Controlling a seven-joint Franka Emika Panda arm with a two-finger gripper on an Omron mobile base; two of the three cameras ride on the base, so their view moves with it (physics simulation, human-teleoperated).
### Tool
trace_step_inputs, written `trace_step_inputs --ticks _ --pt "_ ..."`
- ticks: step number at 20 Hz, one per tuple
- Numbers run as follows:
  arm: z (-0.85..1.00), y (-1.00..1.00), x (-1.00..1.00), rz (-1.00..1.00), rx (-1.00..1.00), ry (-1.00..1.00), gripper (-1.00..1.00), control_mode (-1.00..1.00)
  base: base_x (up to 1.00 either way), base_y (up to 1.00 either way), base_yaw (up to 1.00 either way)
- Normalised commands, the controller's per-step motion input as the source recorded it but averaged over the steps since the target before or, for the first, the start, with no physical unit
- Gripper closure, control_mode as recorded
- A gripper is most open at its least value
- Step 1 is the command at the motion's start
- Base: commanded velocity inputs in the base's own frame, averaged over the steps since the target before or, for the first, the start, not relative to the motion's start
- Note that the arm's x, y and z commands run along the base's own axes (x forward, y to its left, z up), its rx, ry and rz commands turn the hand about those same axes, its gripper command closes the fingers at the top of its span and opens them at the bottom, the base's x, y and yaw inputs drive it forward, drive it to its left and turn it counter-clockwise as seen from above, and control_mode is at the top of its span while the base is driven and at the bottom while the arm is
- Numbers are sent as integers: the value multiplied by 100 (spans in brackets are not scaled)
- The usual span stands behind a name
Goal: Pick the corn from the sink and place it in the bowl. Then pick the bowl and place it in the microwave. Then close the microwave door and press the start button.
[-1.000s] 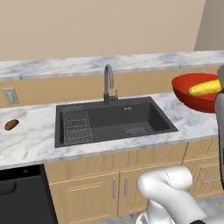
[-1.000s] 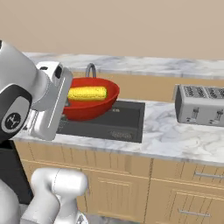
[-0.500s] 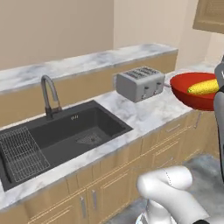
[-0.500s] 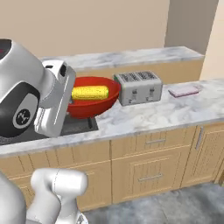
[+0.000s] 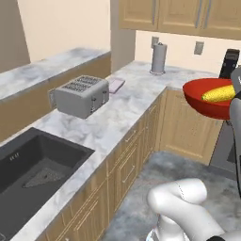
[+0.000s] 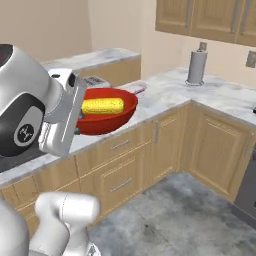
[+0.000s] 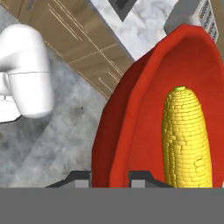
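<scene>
Hand view: gripper (image 7: 109, 177) pinches rim of glossy red round bowl (image 7: 144, 109), held above floor; yellow corn cob (image 7: 186, 135) lies loose inside. Risk: tilt or jolt rolls corn out; thin rim grip slips.

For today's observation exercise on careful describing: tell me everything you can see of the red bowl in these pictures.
The glossy red round bowl is wide and shallow, looking like smooth plastic or glazed ceramic. It is carried in the air, roughly level, beside the marble counter and over the grey floor. The yellow corn cob lies inside it. The gripper is shut on its rim, one dark fingertip outside the wall, one inside.
</scene>
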Motion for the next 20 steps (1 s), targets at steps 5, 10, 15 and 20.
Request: trace_step_inputs --ticks 5,10,15,20 --pt "0 0 0 0 0 0 100 100 -23 0 -72" --pt "0 0 0 0 0 0 100 100 -5 0 -71" --pt "0 0 0 0 0 0 100 100 0 3 -60" --pt "0 0 0 0 0 0 100 100 15 -20 -18"
